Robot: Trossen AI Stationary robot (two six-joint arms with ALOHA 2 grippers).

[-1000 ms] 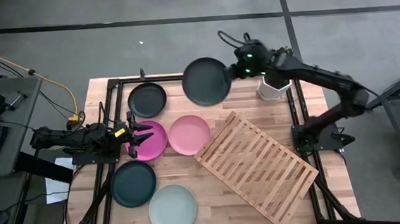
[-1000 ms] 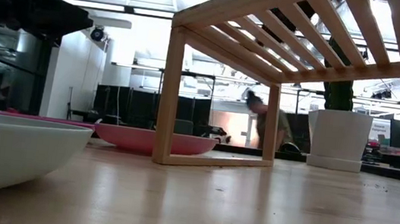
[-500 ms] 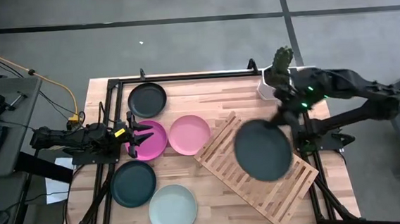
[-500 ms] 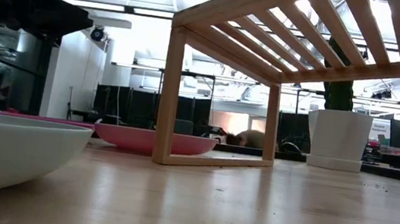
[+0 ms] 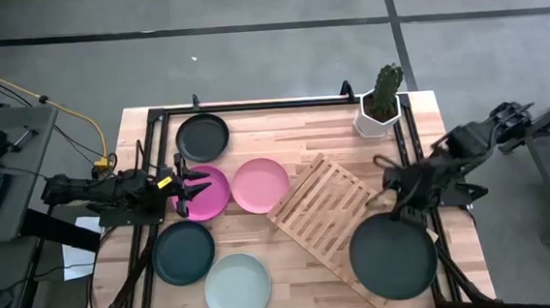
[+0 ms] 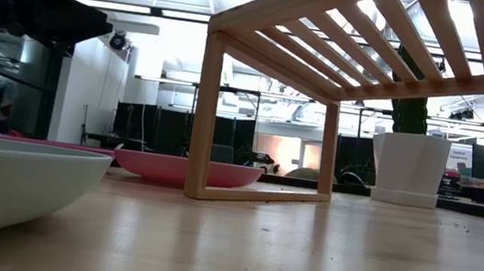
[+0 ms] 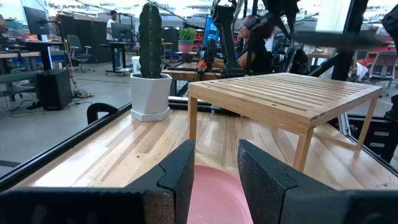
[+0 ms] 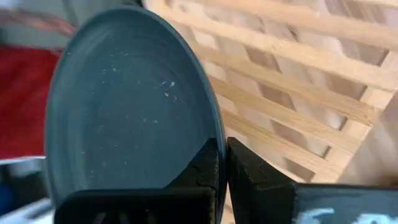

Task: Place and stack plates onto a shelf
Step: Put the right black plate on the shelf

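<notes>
One dark grey plate [image 5: 393,255] is pinched at its rim by the right jaws [image 5: 402,206], held over the shelf [image 5: 329,208] end; left jaws [image 5: 188,182] are spread above the magenta plate [image 5: 210,192].

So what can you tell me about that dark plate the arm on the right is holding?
The dark plate is round, shallow and matte dark grey, with faint pale specks on its face in the right wrist view. The right gripper is shut on its rim, pinching the edge between its two dark fingers. From above, it hangs over the near right end of the slatted wooden shelf, partly past the shelf's edge. Whether it already touches the slats I cannot tell.
</notes>
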